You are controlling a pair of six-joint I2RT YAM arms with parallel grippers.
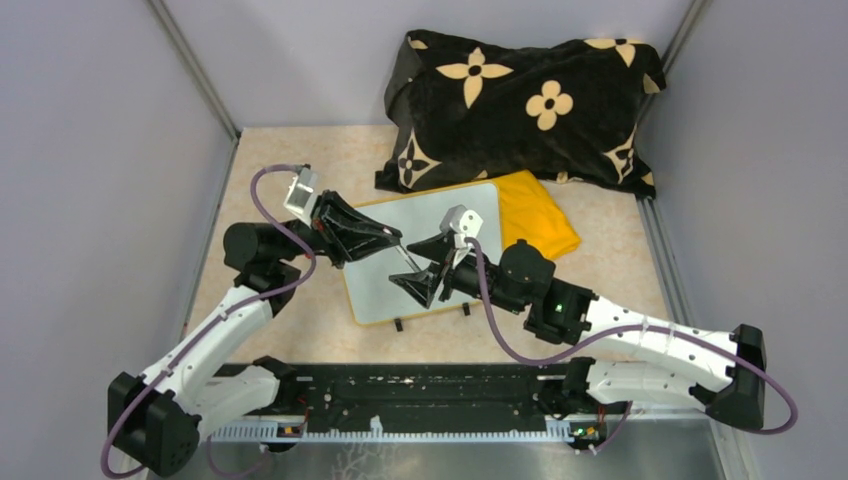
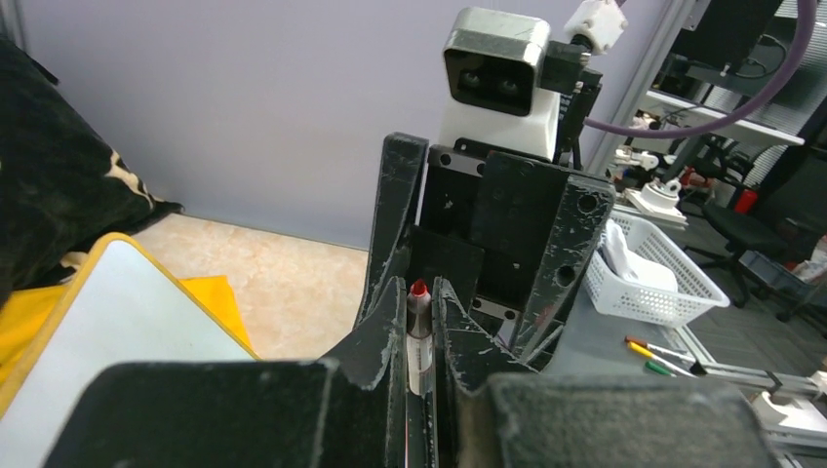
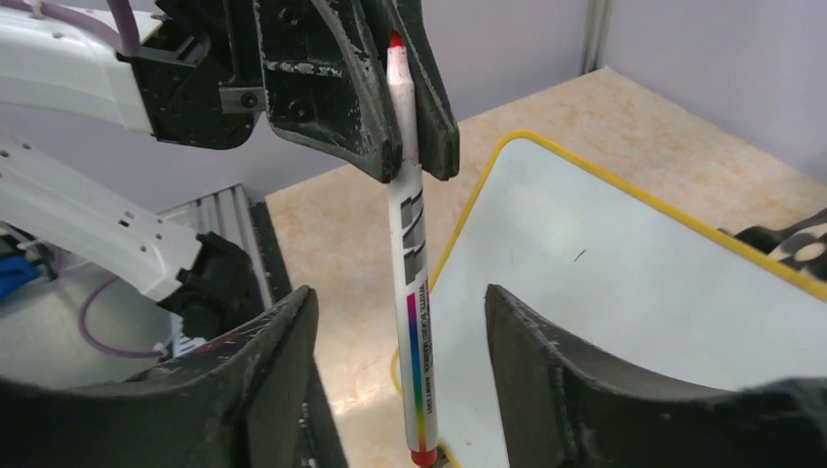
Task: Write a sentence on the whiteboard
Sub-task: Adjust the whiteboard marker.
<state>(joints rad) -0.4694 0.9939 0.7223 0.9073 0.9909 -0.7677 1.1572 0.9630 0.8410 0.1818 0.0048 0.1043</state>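
The whiteboard (image 1: 440, 215) lies flat mid-table, white with a yellow rim; it also shows in the left wrist view (image 2: 117, 322) and the right wrist view (image 3: 624, 283). No red sentence shows on it, only a tiny dark mark (image 3: 579, 255). My left gripper (image 1: 397, 241) (image 2: 419, 290) is shut on a white marker (image 3: 412, 292) (image 2: 419, 341) near its red tip, and the marker hangs down over the board's middle. My right gripper (image 1: 403, 265) (image 3: 400, 297) is open, its fingers (image 3: 541, 361) on either side of the marker's lower barrel without touching it.
A folded yellow cloth (image 1: 540, 215) lies by the board's far right side. A black pillow with tan flowers (image 1: 520, 100) sits at the back. Grey walls enclose the table on the left, back and right. The black base rail (image 1: 420, 395) runs along the near edge.
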